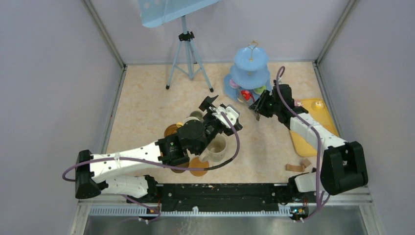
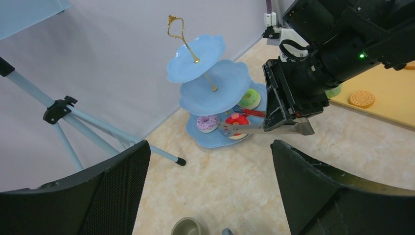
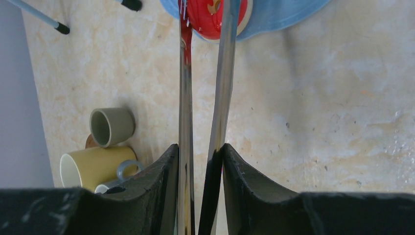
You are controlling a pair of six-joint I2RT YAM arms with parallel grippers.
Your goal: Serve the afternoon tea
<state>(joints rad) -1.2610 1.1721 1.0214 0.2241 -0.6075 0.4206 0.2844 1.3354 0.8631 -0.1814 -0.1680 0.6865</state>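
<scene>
Your right gripper (image 3: pixel 200 159) is closed on the metal tongs (image 3: pixel 185 98), squeezing them so the two blades run nearly parallel up the middle of the right wrist view. At the top centre of that frame the tips reach a red toy cake (image 3: pixel 205 19) on the bottom tier of the light-blue cake stand (image 3: pixel 288 14). The frame edge cuts them off, so you cannot tell whether they actually pinch it.

The left wrist view gives you the side-on look. The whole stand is in the upper middle, and a pink doughnut (image 2: pixel 208 122) and a green doughnut (image 2: pixel 250 98) share the bottom tier with the red cake. Your left gripper (image 2: pixel 208 152) is spread wide and holds nothing.

Only the overhead view shows the large cream mug (image 1: pixel 215 149) at lower centre, under the left arm, with brown coasters (image 1: pixel 198 167) close by. In the lower left of the right wrist view, a small grey mug (image 3: pixel 111 126) stands just beside a yellow mug (image 3: pixel 95 166).
</scene>
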